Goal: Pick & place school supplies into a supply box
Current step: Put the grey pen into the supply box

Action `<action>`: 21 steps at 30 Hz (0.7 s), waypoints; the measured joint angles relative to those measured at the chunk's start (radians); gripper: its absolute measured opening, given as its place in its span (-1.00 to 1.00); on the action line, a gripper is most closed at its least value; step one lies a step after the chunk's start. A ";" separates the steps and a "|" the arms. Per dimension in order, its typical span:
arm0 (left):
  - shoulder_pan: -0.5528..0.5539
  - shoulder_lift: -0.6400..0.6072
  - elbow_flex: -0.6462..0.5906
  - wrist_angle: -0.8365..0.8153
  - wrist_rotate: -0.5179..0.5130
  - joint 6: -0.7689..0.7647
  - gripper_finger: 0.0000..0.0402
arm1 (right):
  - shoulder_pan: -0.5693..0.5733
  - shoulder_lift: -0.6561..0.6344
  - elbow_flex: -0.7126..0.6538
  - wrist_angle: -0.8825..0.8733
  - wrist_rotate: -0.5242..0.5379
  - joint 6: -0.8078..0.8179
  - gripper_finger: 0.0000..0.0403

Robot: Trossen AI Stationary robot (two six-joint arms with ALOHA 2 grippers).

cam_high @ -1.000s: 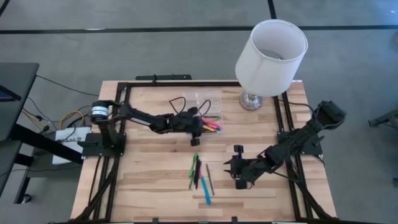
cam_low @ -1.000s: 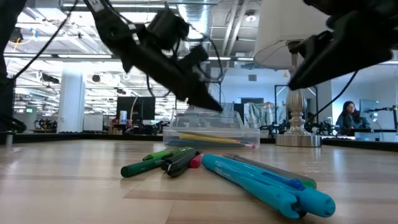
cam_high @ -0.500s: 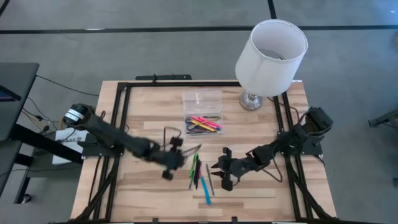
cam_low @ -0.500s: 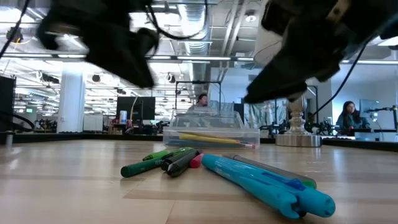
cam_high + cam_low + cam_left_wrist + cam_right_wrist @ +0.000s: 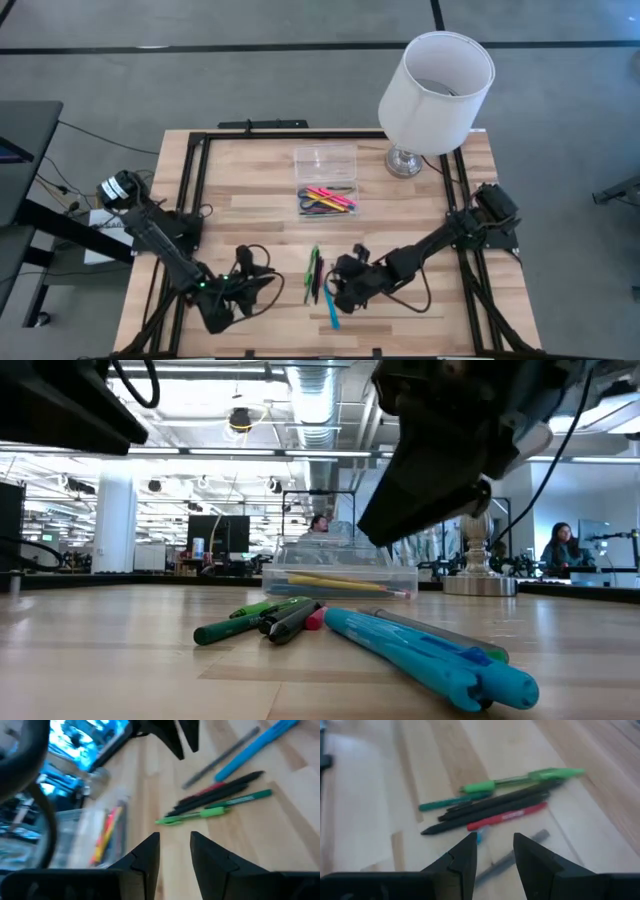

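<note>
Right wrist view showed a red pen (image 5: pixel 507 815) the overhead missed. Right gripper (image 5: pixel 492 851) hovered over the pens, jaws slightly apart, empty; left gripper (image 5: pixel 174 851) likewise, but to the left of the pens.

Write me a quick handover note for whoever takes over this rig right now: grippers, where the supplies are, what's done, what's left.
Left gripper: open, empty, low over the near-left part of the table, beside the loose pens.
Right gripper: open, empty, hovering right over the loose pile.
Supply box: back-middle of the table, left of the lamp, already holding pink markers, scissors and a few pencils; its clear lid lies behind it.
Left to pack: the loose pile near the front edge, namely the green pens, black pens, red pen, grey pen and blue pen.
Nothing is gripped right now.
</note>
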 joint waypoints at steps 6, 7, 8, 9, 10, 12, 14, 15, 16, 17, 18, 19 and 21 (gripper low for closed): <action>-0.021 0.000 -0.002 -0.013 -0.035 -0.002 -0.49 | 0.000 -0.001 0.046 -0.085 0.021 0.142 -0.40; -0.021 0.000 -0.002 -0.017 -0.032 -0.004 -0.49 | 0.000 -0.001 0.048 -0.085 0.020 0.156 -0.40; -0.021 0.000 -0.002 -0.022 -0.025 -0.010 -0.49 | 0.000 -0.001 0.050 -0.087 0.012 0.171 -0.40; -0.021 0.001 -0.002 -0.028 -0.019 -0.015 -0.49 | 0.000 -0.001 0.050 -0.101 0.004 0.186 -0.40; -0.021 0.001 -0.002 -0.031 -0.011 -0.019 -0.49 | 0.001 -0.001 0.050 -0.119 0.002 0.201 -0.40; -0.021 0.001 -0.002 -0.037 -0.002 -0.026 -0.49 | 0.009 -0.001 0.049 -0.137 0.009 0.221 -0.40; -0.021 0.001 -0.002 -0.038 -0.001 -0.027 -0.49 | 0.021 -0.001 0.049 -0.143 0.027 0.230 -0.40; -0.021 0.001 -0.002 -0.038 -0.001 -0.028 -0.49 | 0.025 -0.001 0.049 -0.142 0.036 0.230 -0.40; -0.021 0.001 -0.002 -0.038 0.002 -0.029 -0.49 | 0.031 -0.001 0.049 -0.140 0.041 0.230 -0.40; -0.021 0.001 -0.002 -0.038 0.005 -0.030 -0.49 | 0.035 -0.001 0.049 -0.139 0.040 0.230 -0.40; -0.021 0.001 -0.002 -0.039 0.006 -0.035 -0.49 | 0.038 0.011 0.050 -0.129 0.038 0.230 -0.40; -0.021 0.001 -0.002 -0.038 0.006 -0.038 -0.49 | 0.039 0.025 0.051 -0.117 0.035 0.230 -0.40; -0.021 0.001 -0.002 -0.036 0.015 -0.039 -0.49 | 0.041 0.039 0.046 -0.136 0.038 0.230 -0.40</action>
